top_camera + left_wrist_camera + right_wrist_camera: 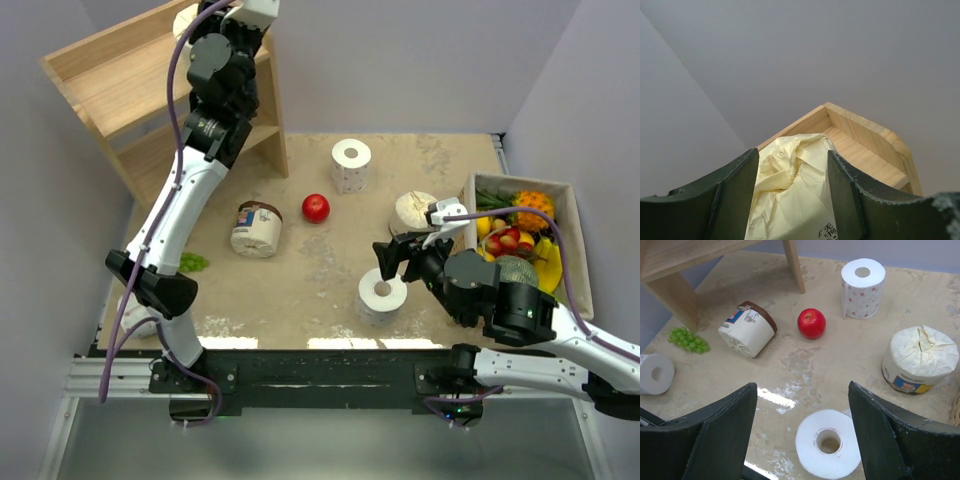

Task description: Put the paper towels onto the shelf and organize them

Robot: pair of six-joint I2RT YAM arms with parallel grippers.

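My left gripper (228,10) is opening around a cream wrapped roll (792,195) and letting it go at the top tier of the wooden shelf (110,80), whose corner shows in the left wrist view (865,145). My right gripper (392,255) is open above an upright bare white roll (828,442) near the front edge. On the table are a dotted white roll (351,165), an upright cream wrapped roll (414,210), a brown-labelled wrapped roll (256,229) on its side, and a bare roll (655,373) at the near left.
A red apple (316,208) lies mid-table and green grapes (193,262) lie at the left. A box of fruit (525,235) stands at the right edge. Grey walls close in the left, back and right.
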